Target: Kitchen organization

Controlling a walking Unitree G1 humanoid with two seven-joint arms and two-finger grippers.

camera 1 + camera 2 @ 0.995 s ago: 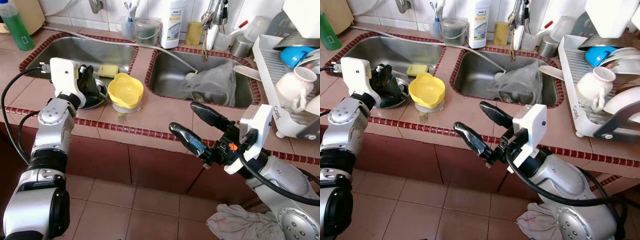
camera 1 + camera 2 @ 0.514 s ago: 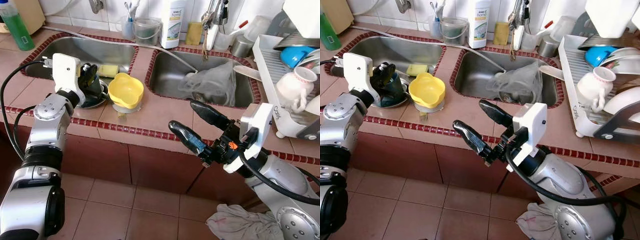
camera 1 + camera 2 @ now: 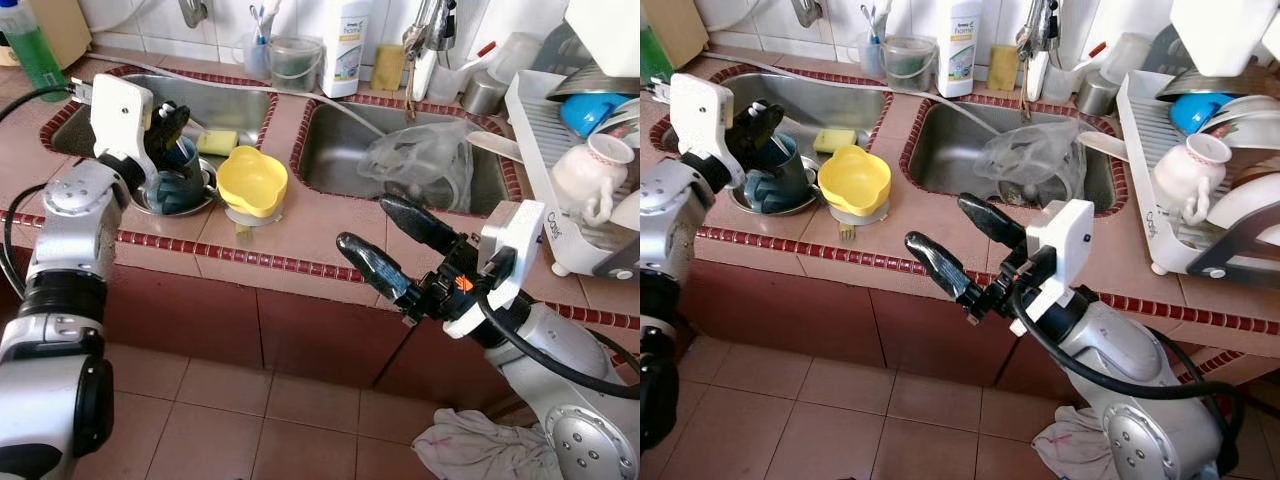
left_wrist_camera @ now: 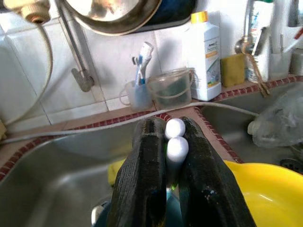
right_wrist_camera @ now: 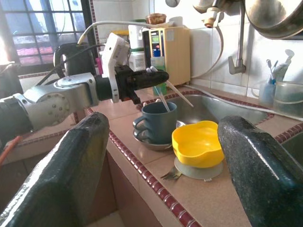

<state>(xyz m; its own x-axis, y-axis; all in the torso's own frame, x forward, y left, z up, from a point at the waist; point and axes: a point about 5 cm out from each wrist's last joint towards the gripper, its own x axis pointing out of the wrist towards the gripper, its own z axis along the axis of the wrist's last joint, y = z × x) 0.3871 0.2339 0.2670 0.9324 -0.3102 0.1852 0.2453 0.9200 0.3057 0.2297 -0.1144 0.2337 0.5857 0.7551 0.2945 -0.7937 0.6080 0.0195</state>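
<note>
A blue-grey mug (image 3: 172, 187) stands on a steel plate (image 3: 205, 198) at the front edge of the left sink (image 3: 230, 100). One thin white stick leans into the mug, and another points out over the sink. My left gripper (image 3: 168, 120) is just above the mug, shut on the rounded tops of the sticks (image 4: 176, 147). Beside the mug a yellow bowl (image 3: 252, 180) rests on a pale lid with a fork (image 5: 171, 175) under it. My right gripper (image 3: 367, 225) hangs open in front of the counter edge, away from the mug, with nothing between its fingers.
A crumpled clear plastic bag (image 3: 420, 160) lies in the right sink. A white dish rack (image 3: 535, 130) with cups and plates fills the right end of the counter. Bottles (image 3: 345, 45), a toothbrush cup and a yellow sponge (image 3: 215, 140) line the back. A cloth (image 3: 480, 450) lies on the floor.
My left gripper has lifted up and back from low beside the mug, so the mug and the sticks now show. The right arm has barely shifted.
</note>
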